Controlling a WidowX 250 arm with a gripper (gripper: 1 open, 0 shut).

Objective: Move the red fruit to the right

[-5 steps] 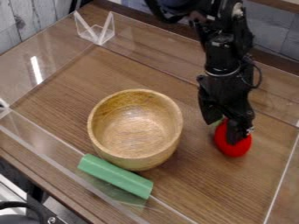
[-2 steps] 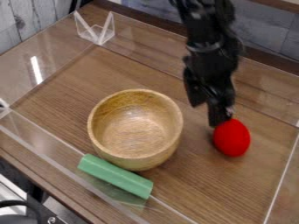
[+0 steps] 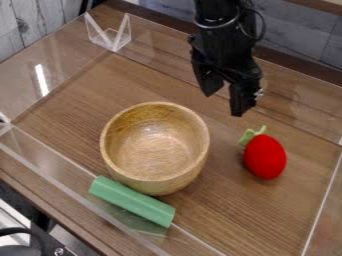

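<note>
The red fruit (image 3: 265,156) lies alone on the wooden desk (image 3: 120,85), on the right side, just to the right of the wooden bowl (image 3: 155,147) and near the clear wall at the right edge. Its little green top points up and to the left. A second ago the gripper (image 3: 227,92) was down on the fruit, with its jaws around it. Now the gripper has let go and gone up and to the left, and it hangs in the air above the desk, well apart from the fruit. Its jaws are spread wide and hold nothing. The fruit has stayed where it was put and is not rolling. The green block (image 3: 131,201) lies near the front, by the bowl, and has not moved. This looks like the end of the job: the fruit is on the right, and the arm only needs to pull away.
</note>
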